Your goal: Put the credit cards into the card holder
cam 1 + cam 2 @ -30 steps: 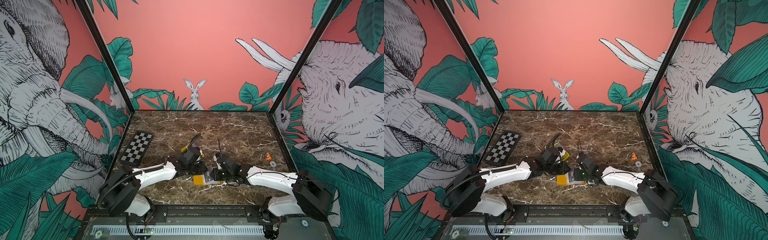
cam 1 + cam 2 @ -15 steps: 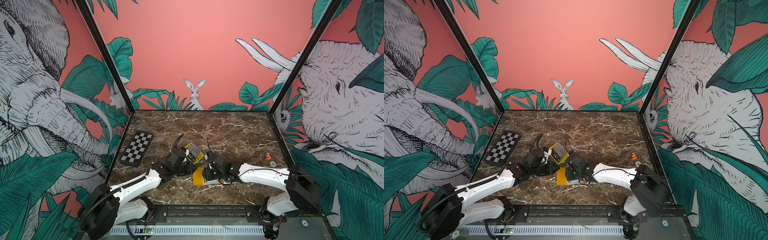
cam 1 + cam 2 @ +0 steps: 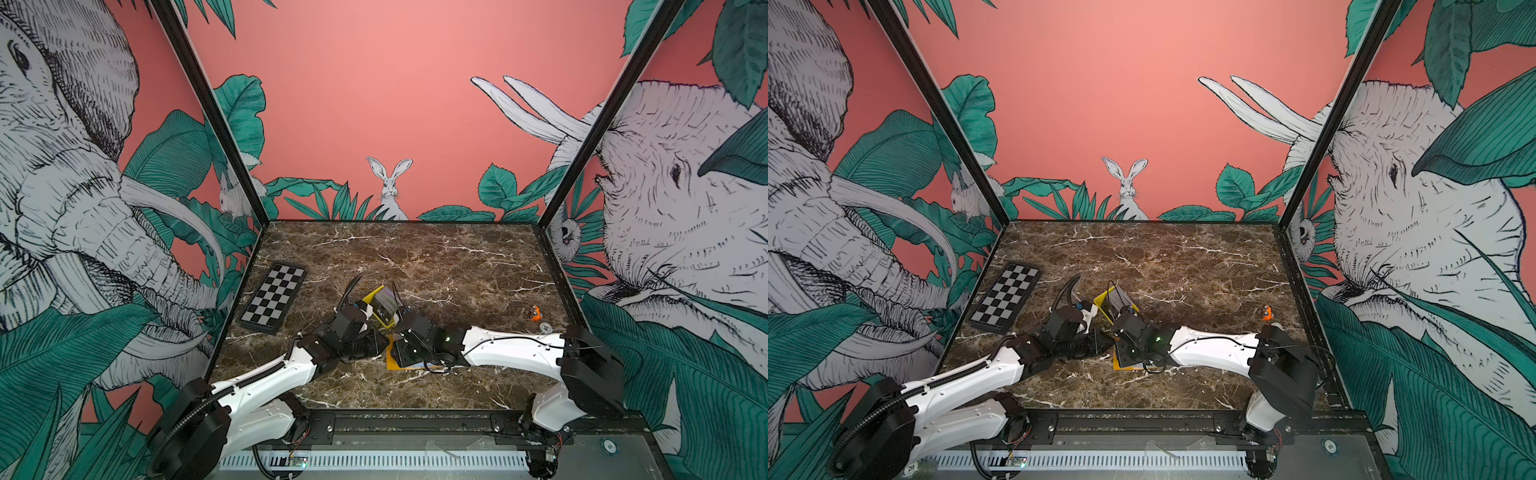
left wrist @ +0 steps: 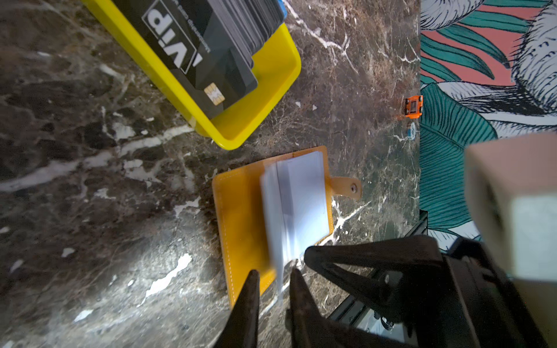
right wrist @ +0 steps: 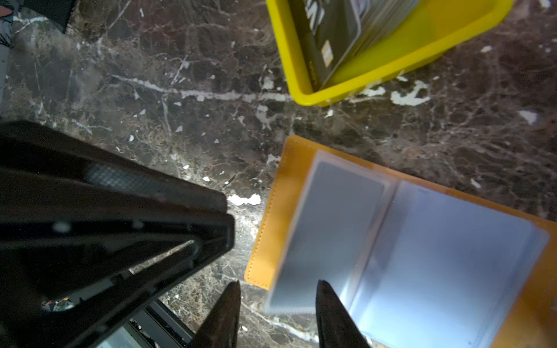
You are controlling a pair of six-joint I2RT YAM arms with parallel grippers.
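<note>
L claw (image 4: 274,271) is slightly parted, astride a sleeve (image 4: 272,226) of card holder (image 4: 238,217); your R claw (image 5: 278,281) gapes wide, gripping nothing; credit cards (image 4: 180,45) sit in yellow tray (image 4: 271,99).

Left arm (image 3: 266,380) and right arm (image 3: 515,353) extended forward, low, wrists converging at centre. Left pincer (image 4: 274,272): jaws narrowly apart. Right pincer (image 5: 278,283): jaws wider apart.
</note>
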